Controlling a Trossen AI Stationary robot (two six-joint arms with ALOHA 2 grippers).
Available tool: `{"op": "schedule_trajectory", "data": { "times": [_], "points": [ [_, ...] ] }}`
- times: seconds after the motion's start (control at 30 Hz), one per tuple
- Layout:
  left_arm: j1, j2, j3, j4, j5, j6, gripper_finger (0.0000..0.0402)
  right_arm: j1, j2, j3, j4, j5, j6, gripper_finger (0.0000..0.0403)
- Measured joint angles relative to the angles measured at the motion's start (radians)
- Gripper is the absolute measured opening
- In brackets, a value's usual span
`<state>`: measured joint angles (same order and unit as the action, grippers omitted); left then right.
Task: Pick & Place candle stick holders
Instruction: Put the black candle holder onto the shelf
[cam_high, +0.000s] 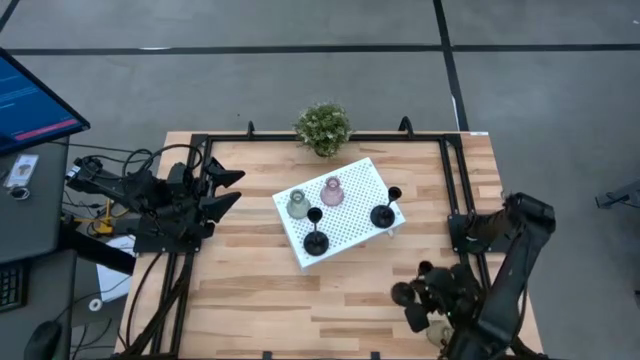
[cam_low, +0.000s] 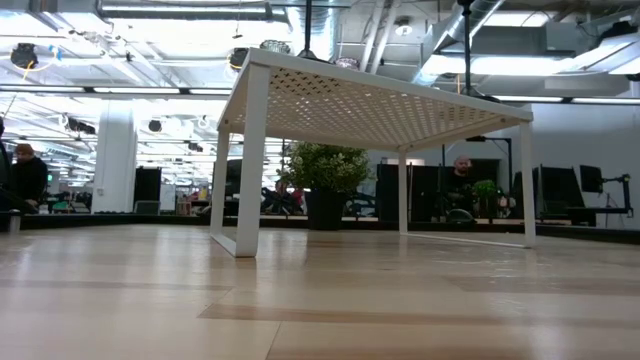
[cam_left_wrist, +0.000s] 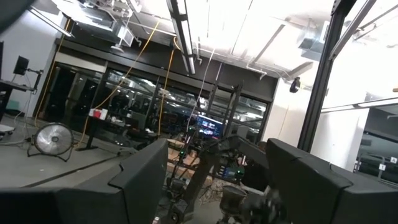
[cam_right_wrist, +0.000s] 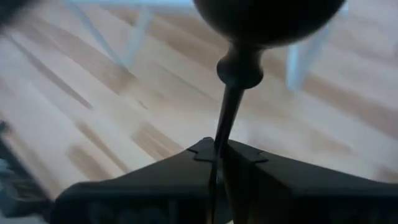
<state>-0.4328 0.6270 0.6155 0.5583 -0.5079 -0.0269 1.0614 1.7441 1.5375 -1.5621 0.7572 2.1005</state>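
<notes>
Four candle stick holders are already set on the white tray (cam_high: 355, 178), which stands near the middle of the tabletop (cam_high: 260, 290), a bit toward the far edge. An olive-green holder (cam_high: 297, 204) and a pink holder (cam_high: 332, 190) are placed along the tray's far side. Two black holders are placed on it as well: one (cam_high: 315, 239) at the tray's near corner and one (cam_high: 384, 212) at its right end.

A third black holder (cam_right_wrist: 239, 68) is held by its thin stem in the tightly closed right gripper (cam_right_wrist: 216, 155), near the right end of the tabletop's near edge. It is not yet on the tray. A last pale holder (cam_high: 437, 333) seems to be waiting just beside that gripper, though it is half hidden.

The left gripper (cam_high: 228, 190) is kept wide and holds nothing, by the left edge.

So four are done, one is in hand, and one is probably left.
</notes>
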Motion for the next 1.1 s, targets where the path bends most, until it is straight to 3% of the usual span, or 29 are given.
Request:
{"op": "schedule_trajectory", "data": {
  "times": [0.27,0.5,0.63,1.1],
  "points": [
    [0.000,0.000,0.000,0.000,0.000,0.000,0.0274,-0.148,-0.124,0.162,0.023,0.172,-0.455,0.0003],
    [0.000,0.000,0.000,0.001,0.000,0.000,0.0274,-0.338,-0.155,0.237,0.233,0.189,-0.977,0.0003],
    [0.000,0.000,0.000,0.004,-0.019,0.000,0.0274,-0.430,-0.143,0.240,0.345,0.189,-1.164,0.0003],
    [0.000,0.000,0.000,0.009,-0.027,0.000,0.0274,-0.530,-0.037,0.238,0.370,0.190,-1.219,0.0003]
  ]
}}
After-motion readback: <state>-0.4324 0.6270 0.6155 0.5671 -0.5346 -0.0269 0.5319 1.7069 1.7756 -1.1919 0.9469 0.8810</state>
